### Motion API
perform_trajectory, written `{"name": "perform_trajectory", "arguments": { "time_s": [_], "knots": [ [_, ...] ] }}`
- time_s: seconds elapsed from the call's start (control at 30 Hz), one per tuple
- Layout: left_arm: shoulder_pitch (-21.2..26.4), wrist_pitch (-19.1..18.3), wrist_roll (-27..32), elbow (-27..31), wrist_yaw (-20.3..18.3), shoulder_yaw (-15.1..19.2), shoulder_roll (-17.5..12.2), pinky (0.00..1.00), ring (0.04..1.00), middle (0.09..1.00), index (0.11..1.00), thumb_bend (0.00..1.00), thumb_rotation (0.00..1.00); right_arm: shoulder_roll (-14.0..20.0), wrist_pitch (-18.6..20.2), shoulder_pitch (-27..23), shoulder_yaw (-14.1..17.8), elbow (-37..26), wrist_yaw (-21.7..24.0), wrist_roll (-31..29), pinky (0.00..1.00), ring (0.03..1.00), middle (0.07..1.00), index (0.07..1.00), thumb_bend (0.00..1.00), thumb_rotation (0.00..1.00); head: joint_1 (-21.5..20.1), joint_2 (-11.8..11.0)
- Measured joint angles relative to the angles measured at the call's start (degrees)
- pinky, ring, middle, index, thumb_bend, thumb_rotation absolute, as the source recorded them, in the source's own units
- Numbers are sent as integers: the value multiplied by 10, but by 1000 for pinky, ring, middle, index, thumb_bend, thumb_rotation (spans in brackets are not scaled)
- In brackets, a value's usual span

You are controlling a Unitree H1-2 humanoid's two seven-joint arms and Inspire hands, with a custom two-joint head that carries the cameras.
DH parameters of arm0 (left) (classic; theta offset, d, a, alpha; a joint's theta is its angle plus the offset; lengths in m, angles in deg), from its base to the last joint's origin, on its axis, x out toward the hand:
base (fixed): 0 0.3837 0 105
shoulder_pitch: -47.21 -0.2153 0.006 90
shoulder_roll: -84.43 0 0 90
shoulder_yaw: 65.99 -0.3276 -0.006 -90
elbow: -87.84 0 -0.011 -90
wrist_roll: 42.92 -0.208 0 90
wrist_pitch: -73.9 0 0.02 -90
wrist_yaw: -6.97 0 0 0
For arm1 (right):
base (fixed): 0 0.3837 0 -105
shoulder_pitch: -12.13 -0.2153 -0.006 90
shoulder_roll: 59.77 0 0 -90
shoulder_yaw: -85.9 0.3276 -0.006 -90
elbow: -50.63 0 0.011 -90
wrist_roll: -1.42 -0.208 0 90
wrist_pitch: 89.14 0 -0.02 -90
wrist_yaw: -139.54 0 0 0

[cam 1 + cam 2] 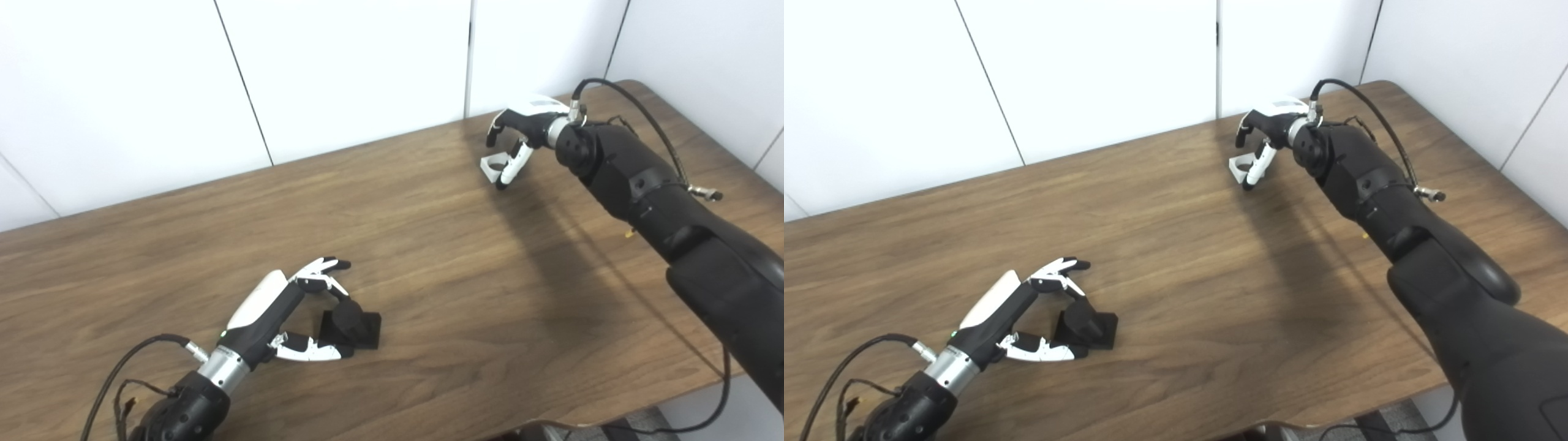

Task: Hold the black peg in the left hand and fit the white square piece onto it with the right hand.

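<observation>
White wall panels stood behind a brown wood-grain table (429, 257) that filled most of both views. Near the front left, the left hand (288, 318) reached in from the bottom left corner with its fingers spread apart around the black peg (350, 326), a dark block with a raised stub that rested on the table. One white-and-black finger lay along the near side of the peg and the others curved over its far side; they looked close to or just touching it, but the peg did not appear lifted, so the hold seemed not yet made. Far across the table toward the back right, the right hand (520, 138) hung at the end of a long black arm, its fingers curled downward over the white square piece (493, 165). The piece sat at the fingertips, seemingly on the table or barely off it; whether the fingers had truly closed on it could not be told from these views. The two parts were well apart. Judged from this, the task was at its start: both hands were at their objects, while lifting, bringing together and fitting were all left to do.
</observation>
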Motion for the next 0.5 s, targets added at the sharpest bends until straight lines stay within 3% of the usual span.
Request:
{"name": "perform_trajectory", "arguments": {
  "time_s": [0.47,0.5],
  "knots": [
    [0,-2,-7,6,2,1,-1,840,952,893,492,518,84,6,0,0,-3,-3,7,0,920,891,841,640,750,149,4,7],
    [0,-2,-8,6,2,1,-1,840,953,895,492,518,84,6,0,0,-3,-3,7,0,927,888,834,553,615,145,4,7]
  ]
}}
